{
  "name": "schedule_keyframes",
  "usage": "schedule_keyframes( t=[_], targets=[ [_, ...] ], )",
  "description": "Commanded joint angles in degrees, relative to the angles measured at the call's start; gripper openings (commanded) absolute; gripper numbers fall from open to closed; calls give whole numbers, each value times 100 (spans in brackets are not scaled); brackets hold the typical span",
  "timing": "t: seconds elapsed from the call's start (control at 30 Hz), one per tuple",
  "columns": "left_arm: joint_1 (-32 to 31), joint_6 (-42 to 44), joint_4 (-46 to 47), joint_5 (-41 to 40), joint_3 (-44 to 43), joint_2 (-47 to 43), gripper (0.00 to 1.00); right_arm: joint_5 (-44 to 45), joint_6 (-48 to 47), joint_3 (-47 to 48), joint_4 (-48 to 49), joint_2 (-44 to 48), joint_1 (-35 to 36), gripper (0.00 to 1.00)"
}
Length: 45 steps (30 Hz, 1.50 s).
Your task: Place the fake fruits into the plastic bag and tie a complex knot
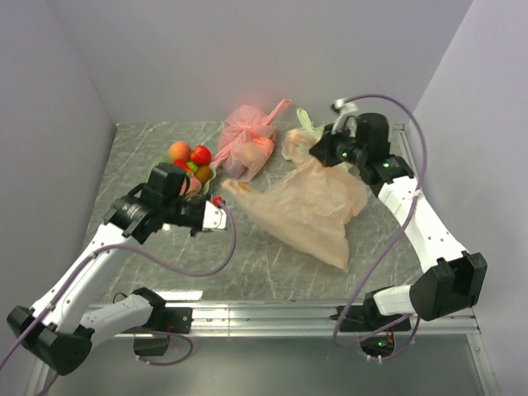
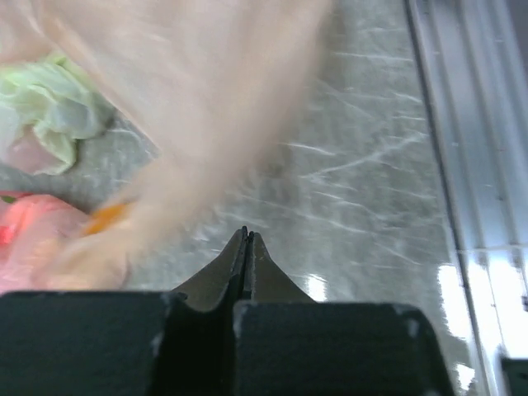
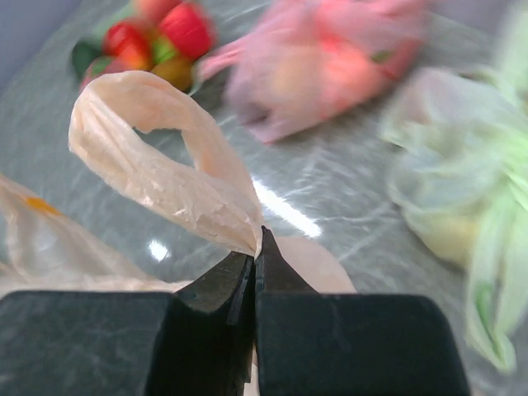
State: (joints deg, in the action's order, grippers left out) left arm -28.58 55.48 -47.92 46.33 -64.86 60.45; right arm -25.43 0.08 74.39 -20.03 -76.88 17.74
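Note:
The pale orange plastic bag (image 1: pixel 313 206) hangs spread out above the table, untied. My right gripper (image 1: pixel 320 151) is shut on one of its handle loops (image 3: pixel 165 157) and holds it up at the bag's far right corner; the jaws pinch the plastic at their tips (image 3: pixel 256 243). My left gripper (image 1: pixel 218 208) is shut and empty, just short of the bag's left corner (image 1: pixel 231 186); in the left wrist view (image 2: pixel 246 237) the bag (image 2: pixel 206 91) is a blur ahead. The fake fruits (image 1: pixel 190 158) sit piled at the back left and also show in the right wrist view (image 3: pixel 161 41). No knot shows.
A pink-red tied bag (image 1: pixel 250 140) lies at the back centre, and a light green tied bag (image 1: pixel 305 124) lies behind my right gripper. Both show in the right wrist view, the pink bag (image 3: pixel 330 66) and the green bag (image 3: pixel 470 206). A metal rail (image 1: pixel 330 309) runs along the table's front edge.

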Motion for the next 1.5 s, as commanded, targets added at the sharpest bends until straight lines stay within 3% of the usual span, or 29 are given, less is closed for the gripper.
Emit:
schedule_keyframes(
  t=[0.0,0.13,0.2,0.33,0.43,0.63,0.8,0.87,0.97,1.13,1.27,1.47],
  targets=[
    [-305,-878,-342,-431,465,-199,0,558,1581,252,763,76,-639,0],
    [-937,-1539,19,-800,852,-349,0,24,2512,58,1579,226,-657,0],
    [-1001,-1785,-33,-670,591,-367,0,-434,2542,49,1827,253,-623,0],
    [-826,-2646,528,-774,-17,-612,74,-1068,1596,-108,1854,498,-535,0],
    [-571,-3358,1284,-1019,-341,-867,97,-1412,648,-266,1574,735,-473,0],
    [122,-4607,2022,-1758,-1395,-114,99,-1886,-1233,-837,1091,1490,-105,0],
    [397,-4336,1506,-1627,-2363,888,99,-1791,-2274,-1242,834,2080,511,0],
    [397,-4056,1191,-1102,-2435,1232,99,-1624,-2538,-1418,913,2291,695,0],
    [353,-3888,1214,-292,-2032,1242,99,-1500,-2495,-1471,1098,2397,784,0],
    [-243,-4229,1847,-229,-556,698,99,-1403,-2022,-1445,1527,2529,784,0],
    [-745,-4913,2461,-614,359,416,99,-1263,-1459,-1392,1871,2590,801,0],
    [-1071,-6301,3473,-2196,1299,337,99,-1219,-299,-1348,2311,2591,810,0]
  ],
)
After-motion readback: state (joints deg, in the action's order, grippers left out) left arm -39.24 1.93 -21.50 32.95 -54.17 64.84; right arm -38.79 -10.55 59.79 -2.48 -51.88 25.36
